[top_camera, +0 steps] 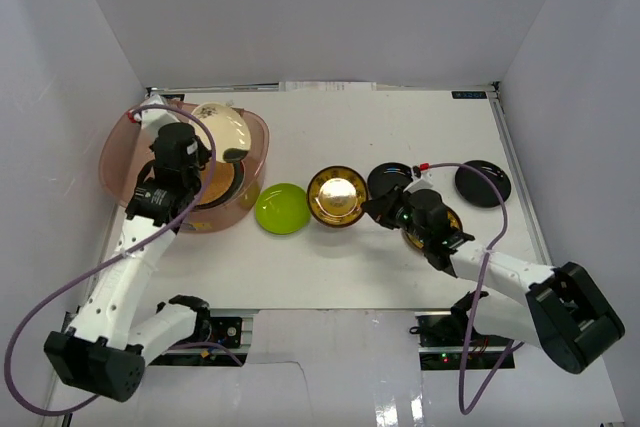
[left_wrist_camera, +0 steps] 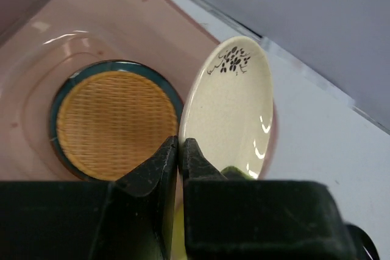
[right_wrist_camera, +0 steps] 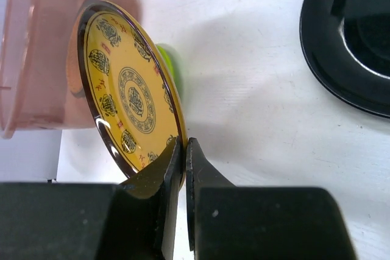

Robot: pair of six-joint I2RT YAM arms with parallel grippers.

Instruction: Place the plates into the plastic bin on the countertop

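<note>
**A:** Here's the left arm [top_camera: 130,257]: white shell links, with a big black joint housing [top_camera: 95,367] bulging at the bend.

**B:** Same livery on the right arm [top_camera: 500,277], white tubes and black blocks. A thin purple cable [top_camera: 40,317] runs loose along each one, and there's a red plug [top_camera: 425,165] on the right's.

**A:** Up close, the left gripper [left_wrist_camera: 180,150] has matte black wedge fingers tapering to thin tips.

**B:** And the right gripper [right_wrist_camera: 184,150] has identical black wedges!

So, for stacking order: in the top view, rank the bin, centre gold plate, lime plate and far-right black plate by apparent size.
1. bin
2. centre gold plate, slightly
3. lime plate and far-right black plate look alike; no ranking.
</note>
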